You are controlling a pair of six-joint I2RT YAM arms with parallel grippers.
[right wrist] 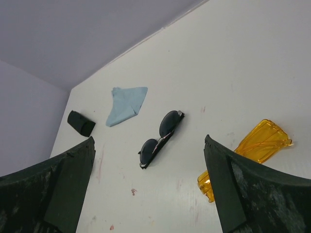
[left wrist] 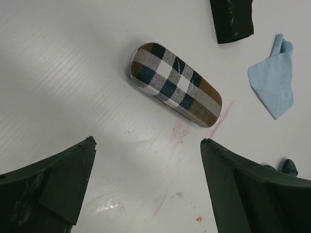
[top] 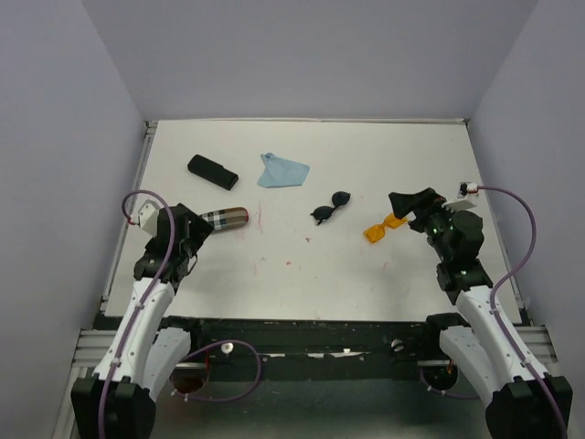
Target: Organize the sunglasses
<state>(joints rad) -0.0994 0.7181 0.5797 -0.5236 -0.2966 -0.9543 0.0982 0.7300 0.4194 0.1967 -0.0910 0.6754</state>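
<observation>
Left gripper (left wrist: 146, 145) and right gripper (right wrist: 149, 140) gape wide, empty. The left wrist view resolves checks on the plaid case (left wrist: 175, 85); there the black case (left wrist: 232, 19) is cropped at upper right.

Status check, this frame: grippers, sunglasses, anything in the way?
Left gripper open, empty, by plaid case. Right gripper open, empty, facing both pairs. Black sunglasses and orange pair lie loose on table, apart. Nothing blocking them.

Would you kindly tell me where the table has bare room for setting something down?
Bare: the wide near strip of the table, nearer than the plaid case and both pairs, and the far right corner, right of the blue cloth. Crowded: the far left around the black case, and the middle band from black sunglasses to orange sunglasses.
</observation>
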